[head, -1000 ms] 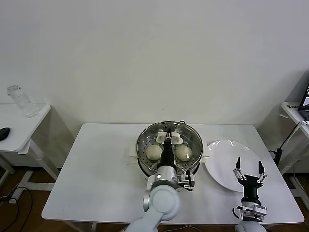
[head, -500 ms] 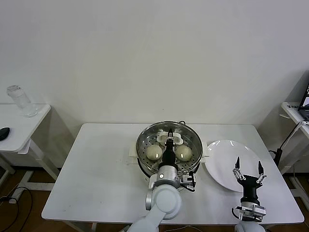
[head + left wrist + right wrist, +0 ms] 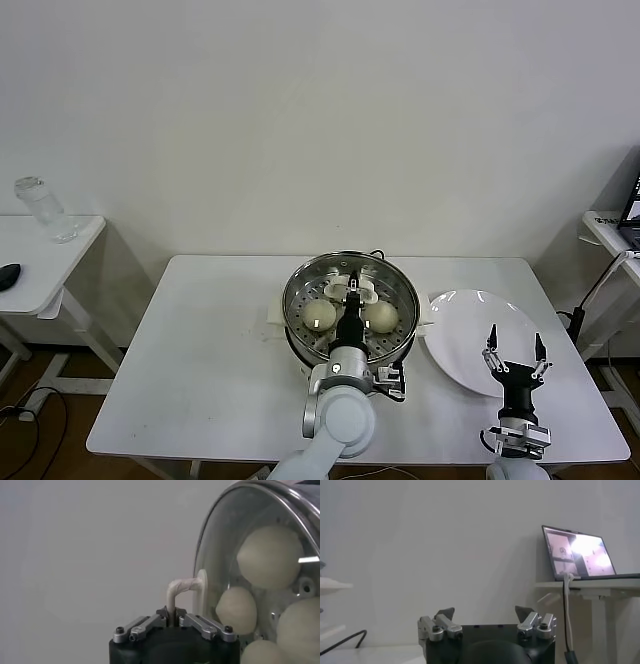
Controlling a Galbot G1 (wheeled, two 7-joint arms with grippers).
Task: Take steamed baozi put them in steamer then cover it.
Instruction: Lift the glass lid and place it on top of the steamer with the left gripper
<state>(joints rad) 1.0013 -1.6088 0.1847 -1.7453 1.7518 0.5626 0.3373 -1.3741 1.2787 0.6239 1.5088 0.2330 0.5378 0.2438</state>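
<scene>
The steamer (image 3: 300, 272) stands at the table's middle back with the baozi (image 3: 319, 315) inside; several show through the glass in the left wrist view (image 3: 270, 556). The clear glass cover (image 3: 395, 282) lies over the steamer. My left gripper (image 3: 350, 289) is above it, shut on the cover's cream-white handle (image 3: 181, 587). My right gripper (image 3: 515, 352) is open and empty, fingers up, over the near edge of the white plate (image 3: 470, 320).
The white plate lies right of the steamer and holds nothing. A side table (image 3: 40, 255) at the far left carries a clear jar (image 3: 40, 208) and a dark object (image 3: 8, 275). A laptop (image 3: 580, 552) stands on a desk to the right.
My left arm has shifted slightly forward and right with the cover's handle in its grip. The right arm has not moved.
</scene>
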